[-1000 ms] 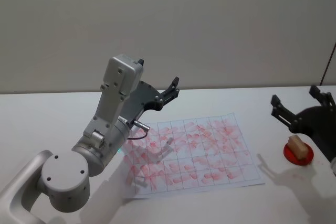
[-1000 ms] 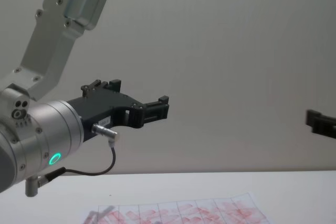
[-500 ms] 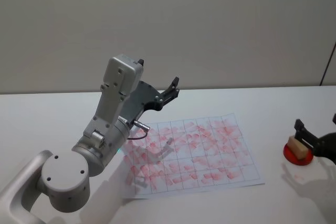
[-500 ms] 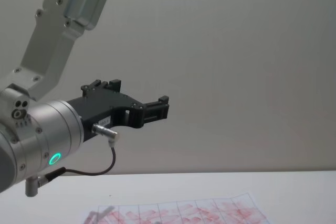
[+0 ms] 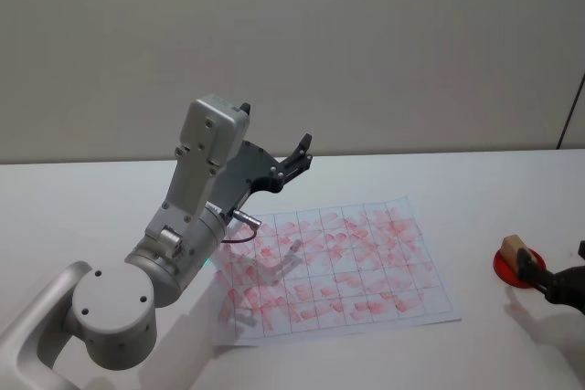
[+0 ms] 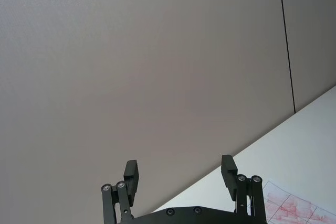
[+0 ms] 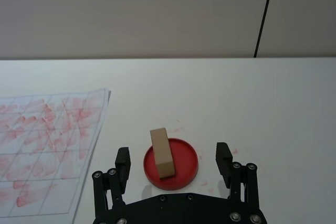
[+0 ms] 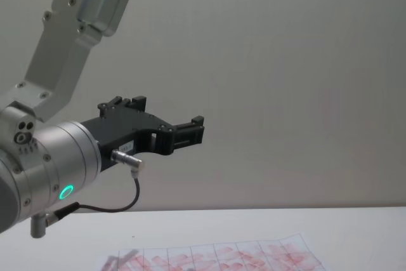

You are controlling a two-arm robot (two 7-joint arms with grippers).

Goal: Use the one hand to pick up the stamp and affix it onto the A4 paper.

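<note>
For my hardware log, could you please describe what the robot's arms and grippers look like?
The left arm is silver-grey with boxy and cylindrical links, a green ring light and a thin black cable. The left gripper and right gripper are black, with bolted linkage fingers.

The left arm point(image 5: 196, 198) is pale grey and silver, with boxy links on round, screw-dotted joints. Its wrist carries a green ring light point(image 8: 66, 191) and a thin black cable point(image 8: 120, 206). The left gripper point(image 6: 179, 167) and right gripper point(image 7: 172, 154) are black, with silver-pinned finger linkages.
</note>
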